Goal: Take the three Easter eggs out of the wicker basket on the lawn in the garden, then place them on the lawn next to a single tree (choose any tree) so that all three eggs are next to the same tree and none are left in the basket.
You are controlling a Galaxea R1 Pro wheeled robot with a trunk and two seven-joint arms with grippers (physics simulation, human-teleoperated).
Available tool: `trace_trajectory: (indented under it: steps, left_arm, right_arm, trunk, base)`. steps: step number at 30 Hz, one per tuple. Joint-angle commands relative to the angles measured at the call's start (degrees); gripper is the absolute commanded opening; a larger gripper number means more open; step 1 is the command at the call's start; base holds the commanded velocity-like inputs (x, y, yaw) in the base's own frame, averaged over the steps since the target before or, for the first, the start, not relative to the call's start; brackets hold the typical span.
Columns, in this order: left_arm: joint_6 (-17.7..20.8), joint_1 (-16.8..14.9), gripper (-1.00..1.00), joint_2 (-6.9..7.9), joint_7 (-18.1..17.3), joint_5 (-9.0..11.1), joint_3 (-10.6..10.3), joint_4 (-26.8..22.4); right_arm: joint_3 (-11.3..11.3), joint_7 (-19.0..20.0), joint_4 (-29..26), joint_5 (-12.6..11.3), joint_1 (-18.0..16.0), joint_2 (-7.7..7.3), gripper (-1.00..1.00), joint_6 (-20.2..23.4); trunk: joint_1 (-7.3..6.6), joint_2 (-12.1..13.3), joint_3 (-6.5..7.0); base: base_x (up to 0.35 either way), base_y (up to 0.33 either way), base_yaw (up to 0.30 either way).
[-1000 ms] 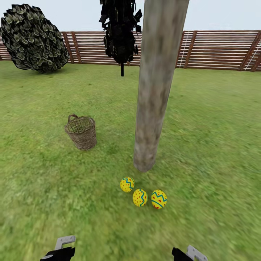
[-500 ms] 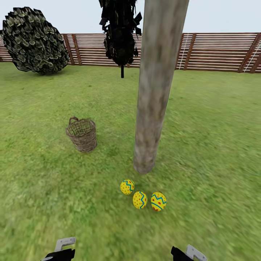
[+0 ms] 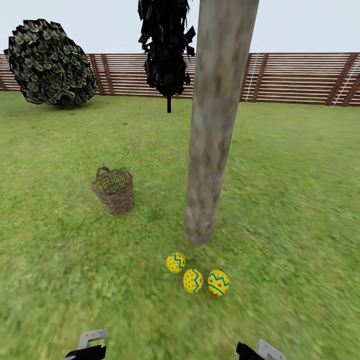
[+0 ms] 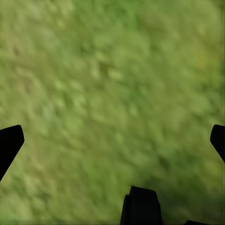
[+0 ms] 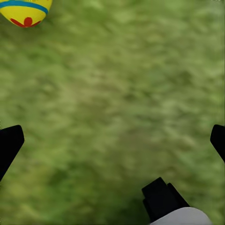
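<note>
Now three Easter eggs [image 3: 193, 280] upright-ish, beside tree [image 3: 210, 150], on lawn [image 3: 290, 200]

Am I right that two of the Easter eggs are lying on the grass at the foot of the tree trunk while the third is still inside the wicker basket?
Not quite: the head view shows all three Easter eggs on the lawn at the foot of the tree trunk. The wicker basket stands apart with no egg visible in it.

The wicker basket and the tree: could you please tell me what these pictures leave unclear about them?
- Wicker basket, head view: its bottom is hidden by its own woven wall, so emptiness cannot be confirmed.
- Tree, head view: crown cut off by the top edge.
- Egg, right wrist view: cut off by the edge.
</note>
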Motion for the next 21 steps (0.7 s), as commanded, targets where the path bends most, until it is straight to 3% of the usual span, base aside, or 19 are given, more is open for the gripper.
trace_trajectory:
  steps: [1,21]
  left_arm:
    - [-0.24,0.04,1.00,-0.02,0.10,-0.60,0.44,0.10]
    - [0.04,0.61,1.00,-0.07,-0.04,-0.51,0.44,0.11]
  right_arm:
    - [0.45,-0.35,0.01,-0.61,-0.05,-0.03,1.00,-0.37]
    - [0.45,-0.35,0.02,-0.61,-0.04,-0.01,1.00,-0.36]
  trunk:
    - [0.00,-0.02,0.06]
    - [-0.44,0.78,2.31]
  base:
    - [0.000,0.000,0.000]
    - [0.000,0.000,0.000]
